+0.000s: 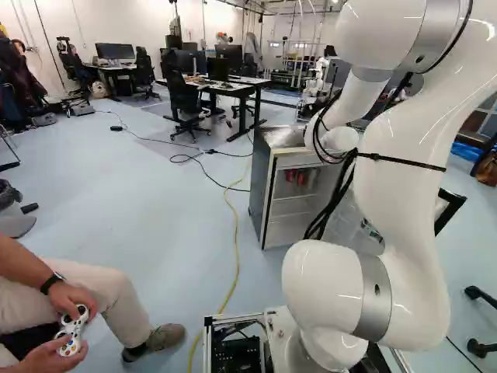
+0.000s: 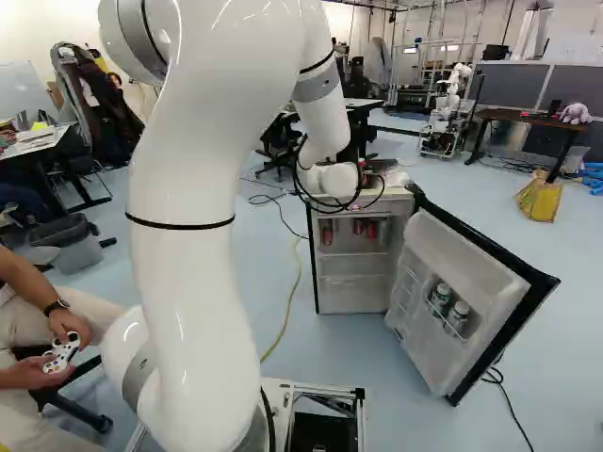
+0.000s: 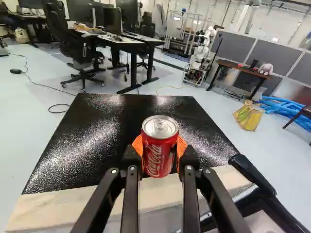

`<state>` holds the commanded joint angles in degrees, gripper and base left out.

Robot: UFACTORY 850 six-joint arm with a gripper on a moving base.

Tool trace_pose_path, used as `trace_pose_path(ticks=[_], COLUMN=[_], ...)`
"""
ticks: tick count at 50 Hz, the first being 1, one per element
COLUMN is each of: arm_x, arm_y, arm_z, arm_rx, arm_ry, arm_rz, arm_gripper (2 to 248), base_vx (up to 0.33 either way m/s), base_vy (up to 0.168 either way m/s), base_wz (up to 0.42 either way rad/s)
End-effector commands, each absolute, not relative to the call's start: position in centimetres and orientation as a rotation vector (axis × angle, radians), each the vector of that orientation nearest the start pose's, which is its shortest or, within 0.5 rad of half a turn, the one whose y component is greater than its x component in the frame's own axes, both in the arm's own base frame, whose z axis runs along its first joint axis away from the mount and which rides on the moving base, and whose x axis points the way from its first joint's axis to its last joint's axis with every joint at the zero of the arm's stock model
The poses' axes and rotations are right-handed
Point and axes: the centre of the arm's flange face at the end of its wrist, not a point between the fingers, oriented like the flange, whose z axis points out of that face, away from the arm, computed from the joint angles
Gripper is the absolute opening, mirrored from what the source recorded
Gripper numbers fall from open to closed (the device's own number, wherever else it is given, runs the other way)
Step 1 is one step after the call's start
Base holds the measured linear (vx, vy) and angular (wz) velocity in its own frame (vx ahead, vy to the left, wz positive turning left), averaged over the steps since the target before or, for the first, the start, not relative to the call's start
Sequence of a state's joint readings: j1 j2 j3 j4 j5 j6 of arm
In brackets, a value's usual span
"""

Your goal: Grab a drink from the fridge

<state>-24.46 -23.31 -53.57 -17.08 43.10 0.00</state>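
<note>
In the left base view, here we are with our arm (image 1: 405, 163) rising right of the middle, its far end bent down over the fridge (image 1: 262, 194). Inside the open cabinet we spot red cans (image 1: 290, 176) on an upper level, clear of our own cables (image 1: 338, 190). A yellow cable (image 1: 233, 210) runs along the floor (image 1: 155, 186), left of the fridge.

Over to the right base view: the fridge door (image 2: 462, 278) stands swung wide to the right, two bottles (image 2: 441, 298) side by side in its rack. The gripper (image 2: 371, 178) is up at the fridge's top, mostly tucked behind our wrist (too small here to read its grip). Farther back stands another robot (image 2: 445, 113), near a dark desk (image 2: 513, 116).

Now the wrist view, and here's the drink! One red can (image 3: 160, 148) sits upright between our fingers (image 3: 130, 182), orange pads (image 3: 138, 145) against it from both sides: we're holding it, the fingers parted by just the can's width. Beyond and below lies the fridge's black top (image 3: 97, 131) with its pale front edge (image 3: 73, 201) (nicely speckled with light), and a yellow bag (image 3: 250, 116) rests on the floor beyond.
</note>
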Motion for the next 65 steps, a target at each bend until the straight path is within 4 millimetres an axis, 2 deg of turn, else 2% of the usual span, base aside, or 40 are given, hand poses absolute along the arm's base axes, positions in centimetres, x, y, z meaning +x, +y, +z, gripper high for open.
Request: trace_pose_path(ticks=[31,52,53,57,58,62,63,65], arm_x=[55.7,56.2,56.2,56.2,56.2,56.2,56.2,56.2], arm_y=[-20.6,-20.1,-20.1,-20.1,-20.1,-20.1,-20.1,-20.1], arm_z=[39.9,39.8,39.8,39.8,39.8,39.8,39.8,39.8], arm_rx=[-2.725,-2.718,-2.718,-2.718,-2.718,-2.718,-2.718,-2.718], arm_ry=[0.252,0.262,0.262,0.262,0.262,0.262,0.262,0.262], arm_rz=[-1.919,-1.919,-1.919,-1.919,-1.919,-1.919,-1.919,-1.919], arm_gripper=[86,90,119,119,152,152,187,187], base_vx=[0.000,0.000,0.000,0.000,0.000,0.000,0.000,0.000], base_vy=[0.000,0.000,0.000,0.000,0.000,0.000,0.000,0.000], base_wz=[0.000,0.000,0.000,0.000,0.000,0.000,0.000,0.000])
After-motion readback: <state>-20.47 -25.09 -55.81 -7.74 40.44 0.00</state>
